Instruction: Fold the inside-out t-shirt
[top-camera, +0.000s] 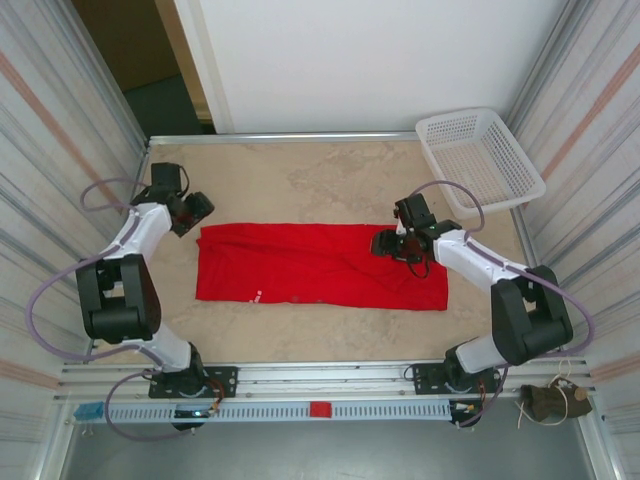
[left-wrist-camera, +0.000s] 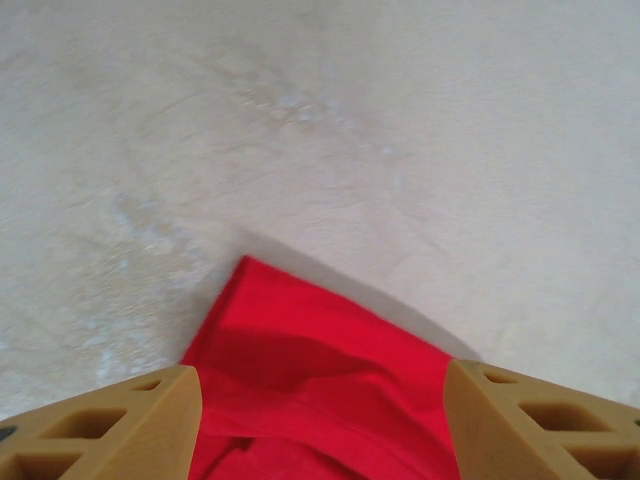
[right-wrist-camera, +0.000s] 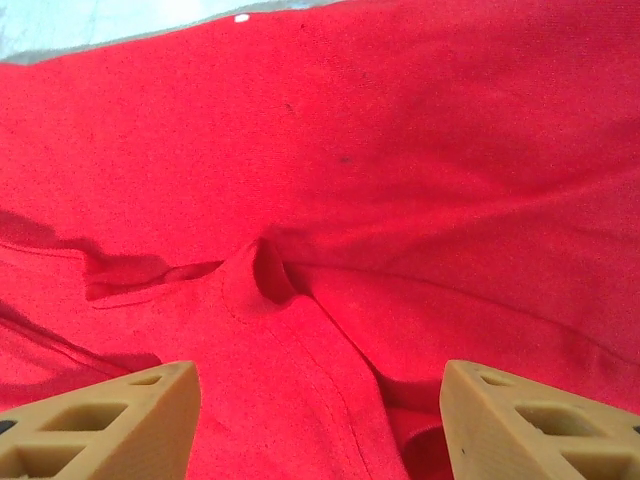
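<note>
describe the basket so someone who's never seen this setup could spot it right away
Look at the beige table and go to its far right corner. The basket sits there: white plastic mesh, nothing like the flat red t-shirt mid-table.

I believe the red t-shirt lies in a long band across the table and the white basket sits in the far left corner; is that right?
No: the white basket sits in the far right corner, as the top external view shows. The red t-shirt does lie in a long band across the table.
</note>
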